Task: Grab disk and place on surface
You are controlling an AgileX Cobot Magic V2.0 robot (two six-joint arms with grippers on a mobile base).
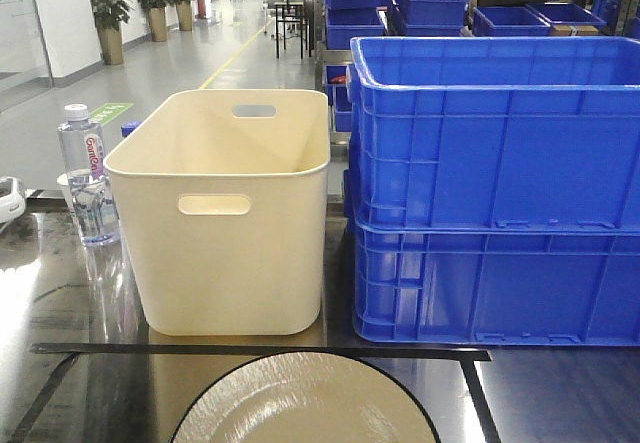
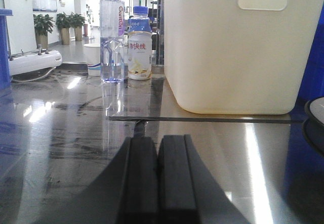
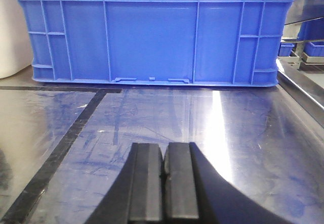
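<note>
The table (image 1: 560,393) is dark, glossy and reflective, crossed by straight black tape lines (image 1: 250,349). A cream bin (image 1: 225,213) stands on it. Right of the bin, just beside it, sit 2 stacked blue crates (image 1: 495,193). Left of the bin stands a clear water bottle (image 1: 86,175), and beside that a smaller bottle with a blue cap (image 2: 139,44). In front of the bin lies a pale, dark-rimmed disk (image 1: 305,401).

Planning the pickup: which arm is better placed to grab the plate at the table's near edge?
Probably the left. The plate shows at the right edge of the left gripper view; the right gripper view shows mostly tabletop and blue crate. Both grippers are shut.
</note>
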